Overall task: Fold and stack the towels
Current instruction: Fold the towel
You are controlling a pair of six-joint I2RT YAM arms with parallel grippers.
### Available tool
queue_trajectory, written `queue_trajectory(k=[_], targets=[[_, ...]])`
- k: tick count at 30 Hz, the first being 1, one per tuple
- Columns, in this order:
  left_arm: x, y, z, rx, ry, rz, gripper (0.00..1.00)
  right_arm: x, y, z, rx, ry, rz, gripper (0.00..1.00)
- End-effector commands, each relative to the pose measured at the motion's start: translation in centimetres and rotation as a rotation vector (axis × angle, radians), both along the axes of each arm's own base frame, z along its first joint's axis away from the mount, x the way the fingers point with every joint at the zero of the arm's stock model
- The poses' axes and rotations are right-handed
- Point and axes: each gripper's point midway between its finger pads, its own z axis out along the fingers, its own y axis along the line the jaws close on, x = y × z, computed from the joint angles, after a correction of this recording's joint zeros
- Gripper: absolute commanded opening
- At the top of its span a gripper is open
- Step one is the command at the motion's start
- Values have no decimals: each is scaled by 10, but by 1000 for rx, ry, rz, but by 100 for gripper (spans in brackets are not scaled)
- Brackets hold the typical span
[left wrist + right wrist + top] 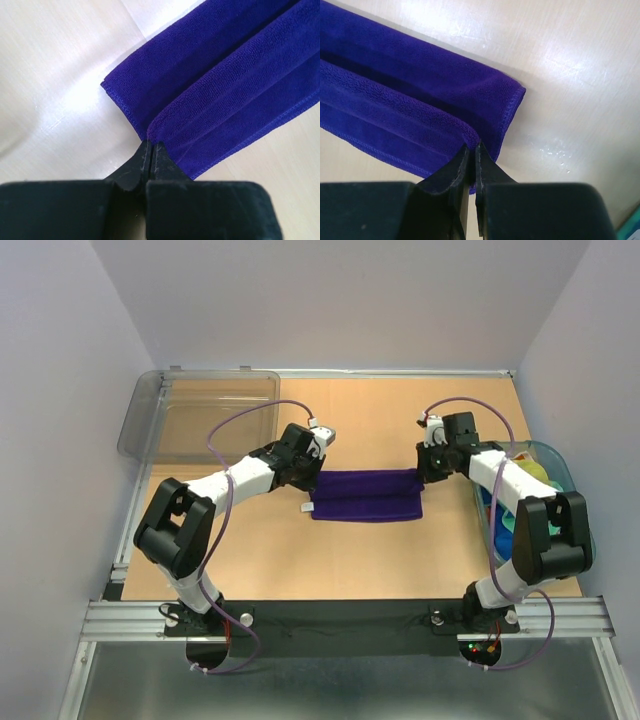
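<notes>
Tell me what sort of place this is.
Probably a robot lab test cell: plain white walls box in a wooden tabletop, two robot arms stand on an aluminium rail, and a purple towel lies between them.

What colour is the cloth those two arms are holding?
The towel is plain deep purple, clearest in the left wrist view.

A clear grey plastic bin [150,425] sits at the far left corner of the light wooden table [370,415] — its lip hangs over the table's left edge. A teal translucent oval basket [550,449] stands at the right edge. Aluminium rails [130,618] run along the near side — pale walls [60,390] enclose the rest.
</notes>
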Motion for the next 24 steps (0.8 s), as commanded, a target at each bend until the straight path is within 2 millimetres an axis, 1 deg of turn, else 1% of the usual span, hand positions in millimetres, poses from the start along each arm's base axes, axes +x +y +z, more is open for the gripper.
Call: queue_trajectory(k=[1,6,7,9,10,12,13,14,15,16,17,18,19,20,21,22,23,24], targets=[[6,9,7,16,-30,50,0,-5,-4,-9,-1,23,-40,8],[1,6,7,6,-21,38,0,-15,-5,-24,1,75,-60,11],[-1,6,5,7,-16,40,4,-16,-4,-26,3,81,-61,13],[-8,2,3,7,-6,27,9,-18,-3,-25,13,83,-66,15],[-13,0,3,0,2,26,25,-19,-3,-24,16,82,-71,18],[-20,-6,5,-9,4,14,37,-20,0,-16,41,69,-81,23],[-23,-7,6,-13,8,13,43,-21,2,-12,55,63,-82,31],[-27,-7,11,-25,3,21,59,-23,7,0,85,35,-70,35],[-31,-8,14,-31,-1,19,64,-25,10,5,113,33,-88,39],[-34,-8,16,-36,-5,18,68,-30,12,7,125,33,-90,48],[-37,-6,26,-54,-22,33,81,-31,14,21,146,-3,-92,51],[-39,-6,32,-67,-35,39,87,-33,16,26,159,-13,-85,55],[-41,-5,46,-96,-66,44,95,-33,16,32,170,-30,-84,57],[-41,-5,55,-115,-82,51,97,-33,17,38,175,-46,-83,58],[-41,-6,64,-142,-94,71,97,-33,18,48,188,-75,-80,59],[-40,-6,72,-157,-108,81,97,-33,21,53,198,-83,-72,60],[-37,-7,87,-185,-139,93,97,-30,24,61,213,-99,-62,60],[-35,-9,94,-205,-143,113,97,-27,26,65,216,-108,-61,59]])
